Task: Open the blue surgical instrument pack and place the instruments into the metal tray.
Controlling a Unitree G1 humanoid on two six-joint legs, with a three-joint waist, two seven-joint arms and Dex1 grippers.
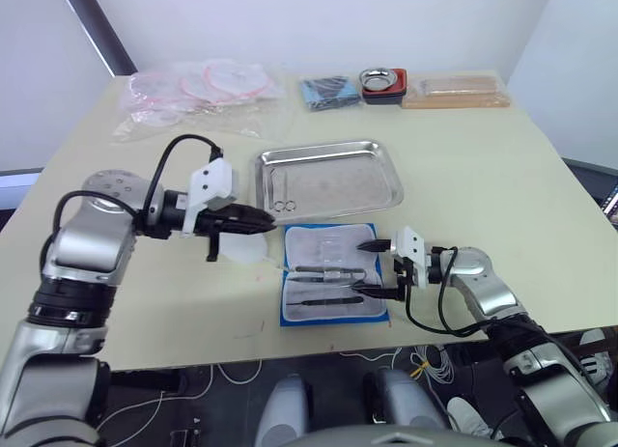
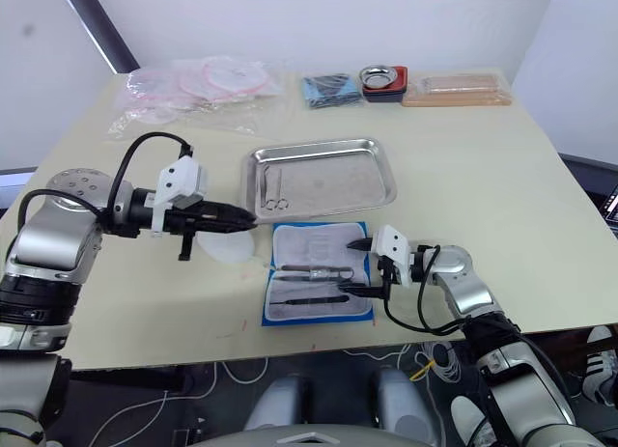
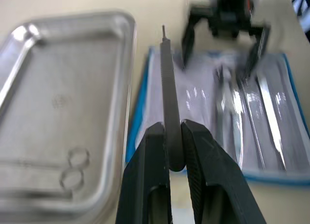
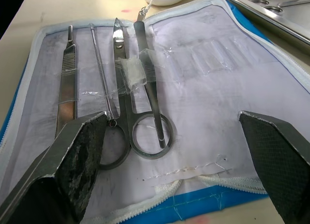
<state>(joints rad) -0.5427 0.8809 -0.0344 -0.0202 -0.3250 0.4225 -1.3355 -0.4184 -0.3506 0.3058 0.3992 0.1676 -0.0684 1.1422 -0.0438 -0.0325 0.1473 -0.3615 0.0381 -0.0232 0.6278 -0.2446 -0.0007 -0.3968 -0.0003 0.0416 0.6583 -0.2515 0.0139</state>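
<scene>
We're pinching a slim probe (image 3: pixel 167 93) in left gripper (image 3: pixel 175 151); right gripper (image 1: pixel 372 266) jaws gaping over the open pack (image 1: pixel 333 289), white pad (image 1: pixel 239 247) beside tray (image 1: pixel 328 177).

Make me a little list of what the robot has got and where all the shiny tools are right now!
Left gripper: shut on a slim straight tool, held above the table between tray and pack
Right gripper: jaws wide open, at the right edge of the open pack
Blue surgical instrument pack: lying open and flat, just in front of the tray
Tools in pack: scissors, a flat-handled tool, a thin probe
Metal tray: holds ring-handled scissors near its left end
</scene>
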